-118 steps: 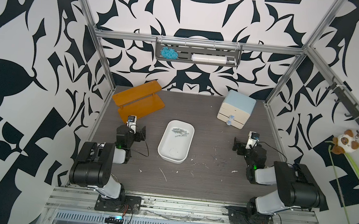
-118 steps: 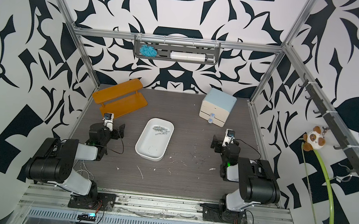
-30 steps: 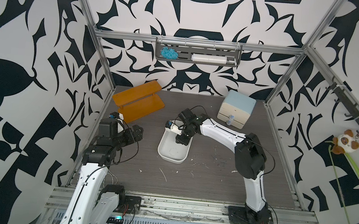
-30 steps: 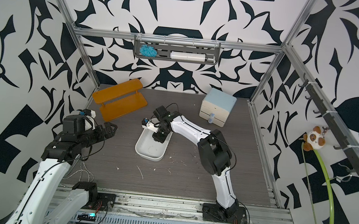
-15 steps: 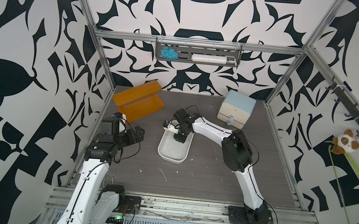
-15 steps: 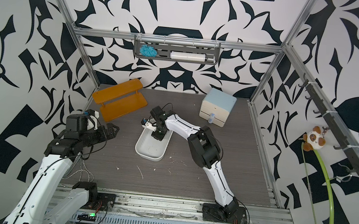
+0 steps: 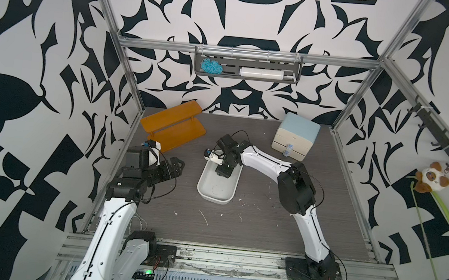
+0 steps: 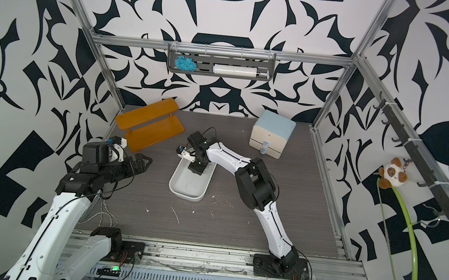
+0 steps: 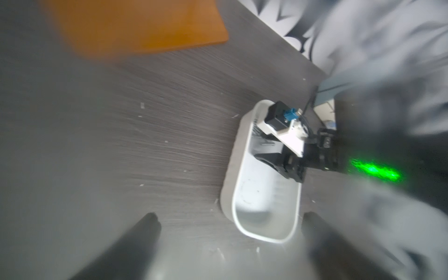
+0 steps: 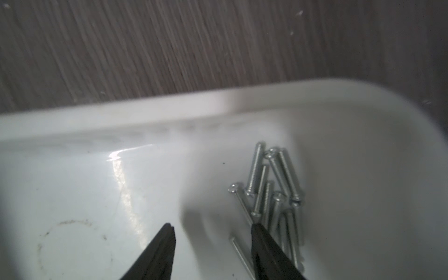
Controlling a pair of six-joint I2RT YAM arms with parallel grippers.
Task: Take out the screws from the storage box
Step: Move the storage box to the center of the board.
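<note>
The storage box (image 7: 213,199) (image 8: 183,192), a shallow white tub, lies mid-table. Several silvery screws (image 10: 274,189) are piled at its far end, near a rounded corner of the box's rim (image 10: 169,106). My right gripper (image 7: 221,171) (image 8: 196,169) (image 10: 212,226) hangs low inside that end, open. One fingertip stands at the pile's edge, and a thin screw lies on the floor between the fingers. Nothing is gripped. My left gripper (image 7: 179,167) (image 8: 145,163) (image 9: 230,215) is wide open and empty, to the left of the box (image 9: 264,238).
An orange two-tier shelf (image 7: 173,126) stands at the back left. At the back right is a cream cabinet with a blue top (image 7: 296,137). White flecks (image 7: 203,218) lie on the table in front of the box. A rack (image 7: 246,69) hangs on the back wall.
Both arms have come out of their folded rest poses. Over the last second the right gripper's jaws have drawn closer together over the screws, and the left gripper has edged toward the box.
</note>
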